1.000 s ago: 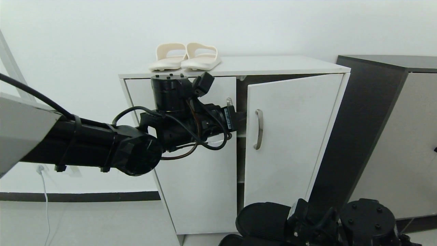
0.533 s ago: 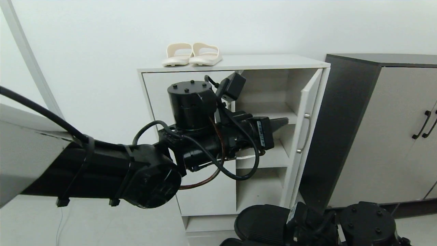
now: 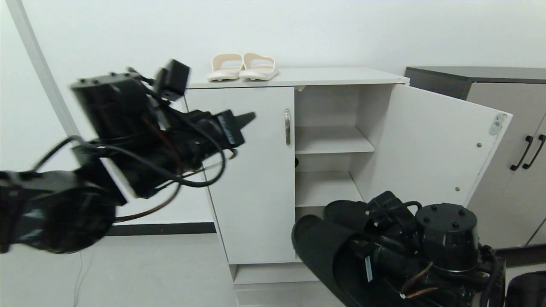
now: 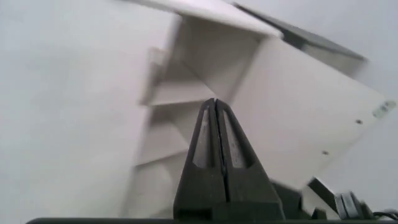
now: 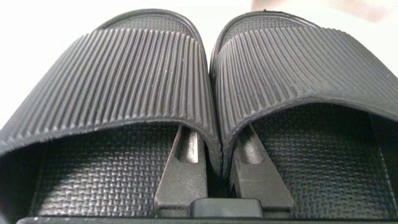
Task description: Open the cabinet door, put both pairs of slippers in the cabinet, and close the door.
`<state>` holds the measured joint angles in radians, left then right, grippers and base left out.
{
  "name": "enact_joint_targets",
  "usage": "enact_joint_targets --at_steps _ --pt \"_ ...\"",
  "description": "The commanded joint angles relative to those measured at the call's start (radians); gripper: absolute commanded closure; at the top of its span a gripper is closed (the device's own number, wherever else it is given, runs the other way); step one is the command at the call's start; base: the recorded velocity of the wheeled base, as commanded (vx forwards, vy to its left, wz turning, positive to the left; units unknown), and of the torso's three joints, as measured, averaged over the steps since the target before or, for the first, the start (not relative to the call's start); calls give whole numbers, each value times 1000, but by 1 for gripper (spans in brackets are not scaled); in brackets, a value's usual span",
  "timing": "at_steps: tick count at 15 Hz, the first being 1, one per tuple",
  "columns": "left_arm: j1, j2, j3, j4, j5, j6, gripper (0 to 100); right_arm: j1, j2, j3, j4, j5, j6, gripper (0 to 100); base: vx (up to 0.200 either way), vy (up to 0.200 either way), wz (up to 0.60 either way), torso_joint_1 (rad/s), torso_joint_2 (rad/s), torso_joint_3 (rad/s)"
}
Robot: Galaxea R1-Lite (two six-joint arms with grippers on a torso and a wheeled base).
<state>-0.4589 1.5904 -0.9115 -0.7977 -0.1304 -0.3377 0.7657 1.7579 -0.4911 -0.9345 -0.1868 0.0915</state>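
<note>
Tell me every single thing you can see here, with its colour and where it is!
white cabinet: one, white, against the wall in the middle.
right door: one, white, swung wide open.
left door: one, white, shut, with a silver handle.
shelves: two, white, inside the open side.
cream slippers: one pair, cream, on the left part of the cabinet's top.
black slippers: one pair, black, held low in front of the open side.
grey cabinet: one, grey with a dark top and black handles, right of the white one.
left pincer: one, black, shut and empty, in front of the left door.
right pincer: one, black, shut on the black slippers.
</note>
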Motion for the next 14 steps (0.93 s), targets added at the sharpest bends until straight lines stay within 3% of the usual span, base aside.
enact_joint_targets --at_steps 1,2,3,4,5,6,7,8,9,10,12,14 --pt "281 -610 253 295 109 58 100 -36 37 -38 3 -43 5 100 0 0 0 0 0 0" --pt "384 -859 302 535 110 58 100 -56 43 -60 3 -54 13 100 0 0 0 0 0 0" --pt "431 -1032 315 716 110 60 100 -57 54 -78 3 -66 30 100 0 0 0 0 0 0" --pt "456 -1207 312 936 112 65 100 -60 60 -95 3 -89 37 100 0 0 0 0 0 0" --pt "464 -1284 313 1038 112 74 100 -60 64 -100 3 -94 37 100 0 0 0 0 0 0" --pt "491 -1451 330 1259 147 141 100 -60 64 -107 3 -94 37 100 0 0 0 0 0 0" --pt "500 -1524 372 1318 212 161 100 -60 64 -107 3 -94 37 100 0 0 0 0 0 0" --pt "497 -1535 431 1312 338 158 100 -60 69 -107 3 -94 37 100 0 0 0 0 0 0" --pt "497 -1535 467 1293 425 155 100 -60 71 -107 3 -94 37 100 0 0 0 0 0 0" --pt "497 -1535 531 1238 459 151 100 -57 74 -110 3 -97 37 100 0 0 0 0 0 0" --pt "497 -1535 692 1140 503 180 100 -45 74 -113 3 -105 37 100 0 0 0 0 0 0" --pt "496 -1535 836 919 503 215 100 -43 78 -136 3 -131 37 100 0 0 0 0 0 0"
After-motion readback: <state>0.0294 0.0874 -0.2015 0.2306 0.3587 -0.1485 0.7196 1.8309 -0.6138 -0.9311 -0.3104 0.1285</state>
